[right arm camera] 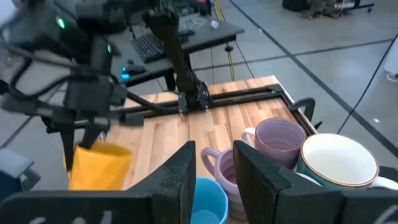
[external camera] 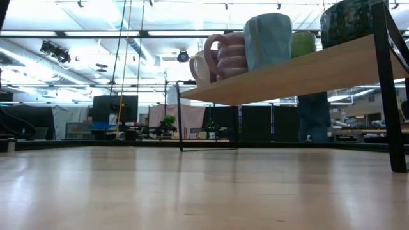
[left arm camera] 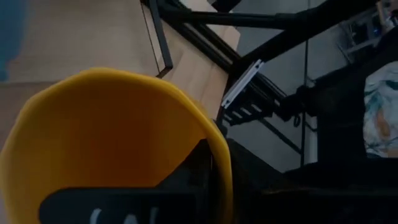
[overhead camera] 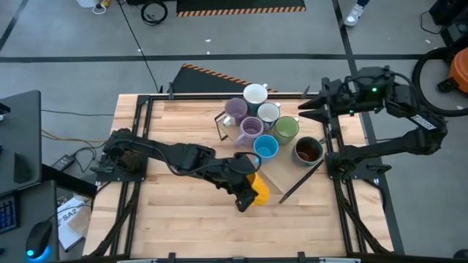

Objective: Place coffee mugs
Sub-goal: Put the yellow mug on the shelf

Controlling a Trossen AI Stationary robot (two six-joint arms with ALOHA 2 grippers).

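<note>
Step in hand: carriage of the orange mug [overhead camera: 257,189] toward the rack.

- Left gripper [overhead camera: 247,191]: clamped on the orange mug's rim, one finger [left arm camera: 186,171] seen inside the cup in the left wrist view. The mug is held over the bare tabletop [overhead camera: 183,219], near the front middle, just in front of the blue mug [overhead camera: 266,147]. In the right wrist view it appears lifted off the wood; this is judged, not certain.
- Right gripper [overhead camera: 307,109]: moving over the right part of the table, nothing seen between its fingers [right arm camera: 180,171], which stand somewhat apart. It faces the mug cluster.
- Raised wooden shelf [external camera: 287,73]: already loaded. Seven mugs are counted on it from above: a white mug [overhead camera: 255,95], a second white mug [overhead camera: 268,113], two lavender mugs [overhead camera: 235,109], the green mug [overhead camera: 286,129], the blue mug, the dark mug. The dark mug [overhead camera: 308,150] is set at the shelf's right end.
- Progress: judged late; the orange mug is the only one seen off the shelf.

Next move calls for: the mug to be raised above shelf height and carried to a free spot, likely the near edge beside the blue mug. Little room is left there, so neighbours may be knocked. The mug should be set level before the grip is let go.
</note>
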